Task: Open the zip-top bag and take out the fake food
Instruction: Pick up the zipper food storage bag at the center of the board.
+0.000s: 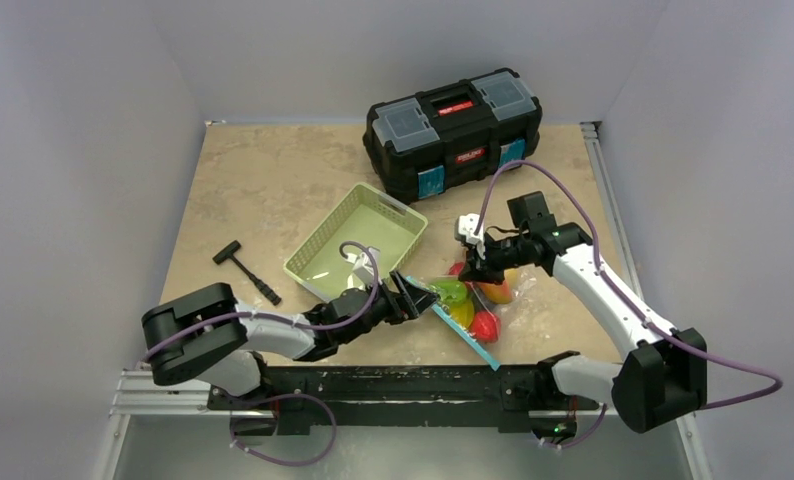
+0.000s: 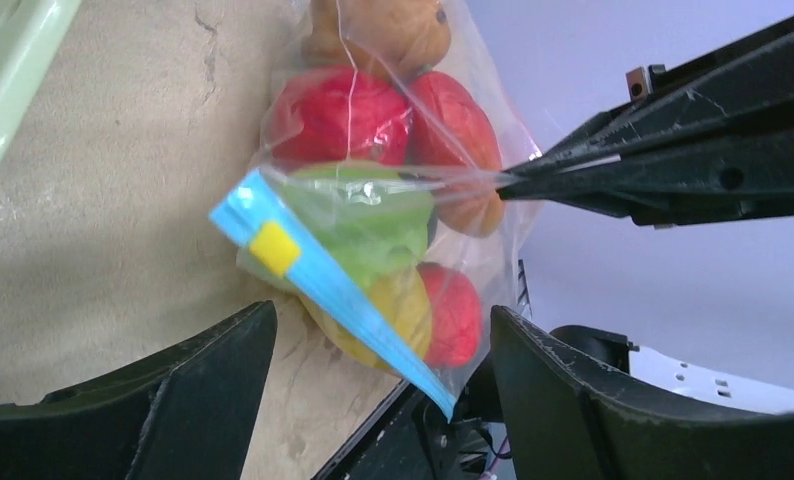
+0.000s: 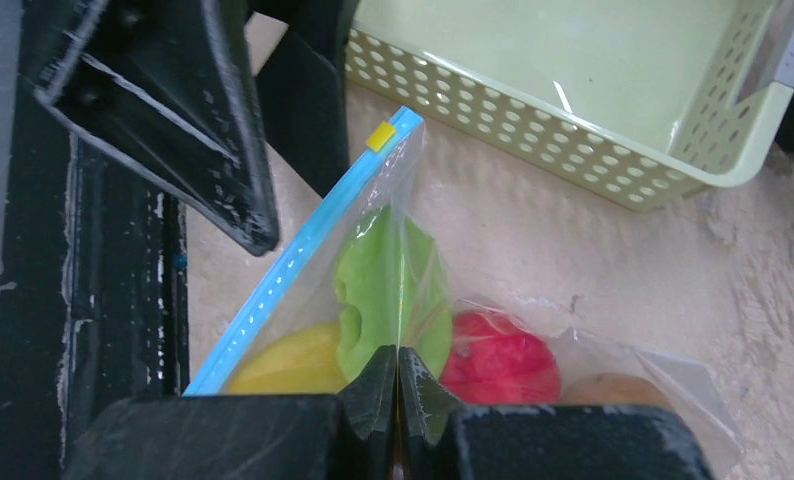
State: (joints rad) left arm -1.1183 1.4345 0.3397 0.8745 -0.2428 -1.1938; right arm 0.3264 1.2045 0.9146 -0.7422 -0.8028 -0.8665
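Bag beside basket, zip apparently shut, food all inside. Right claw clamped on bag film; left claw apart, flanking zip near basket. Opening and emptying both outstanding.

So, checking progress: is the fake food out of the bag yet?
Inside: the fake food shows through the clear zip-top bag; none lies loose outside it.

You can see the zip-top bag is thin clear plastic, glossy and creased, its teal-blue zip strip smooth. The fake food inside looks like matt moulded plastic. Your right pincer is black, matt and scuffed. The basket is pale green perforated plastic, and the bench is rough and mottled.
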